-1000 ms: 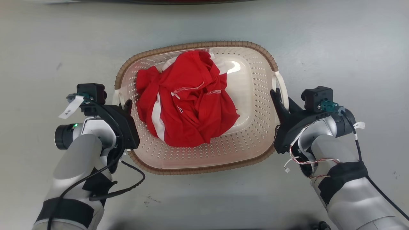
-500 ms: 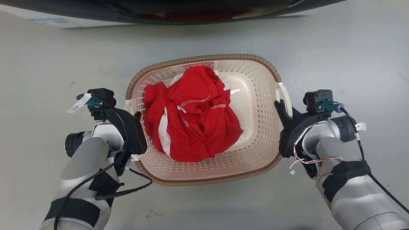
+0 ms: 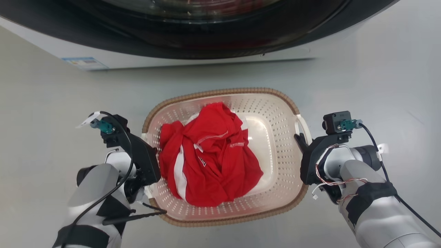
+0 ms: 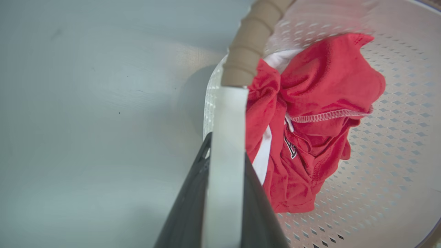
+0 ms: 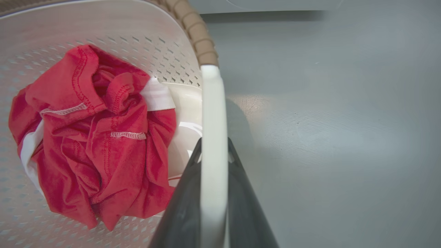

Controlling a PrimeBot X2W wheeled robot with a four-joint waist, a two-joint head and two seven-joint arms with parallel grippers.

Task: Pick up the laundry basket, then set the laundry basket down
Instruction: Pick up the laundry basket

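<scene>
The laundry basket [image 3: 279,113], cream perforated plastic with a brown woven-look rim, sits between my two arms in the head view. A crumpled red and white garment [image 3: 210,158] lies inside it. My left gripper [image 3: 148,140] is shut on the basket's left white handle [image 4: 225,137], a dark finger [image 4: 191,196] on each side of the strip. My right gripper [image 3: 300,140] is shut on the right white handle [image 5: 213,113] in the same way. In both wrist views the basket casts a shadow on the grey floor beside it.
A washing machine [image 3: 206,31] with a dark round door and white body spans the top of the head view, just beyond the basket. Grey floor [image 3: 379,86] lies on both sides. A black cable [image 3: 134,215] hangs from my left arm.
The head camera has tilted up, bringing the washing machine into view and shifting the basket lower in the picture. Both grippers stay shut on the handles.
</scene>
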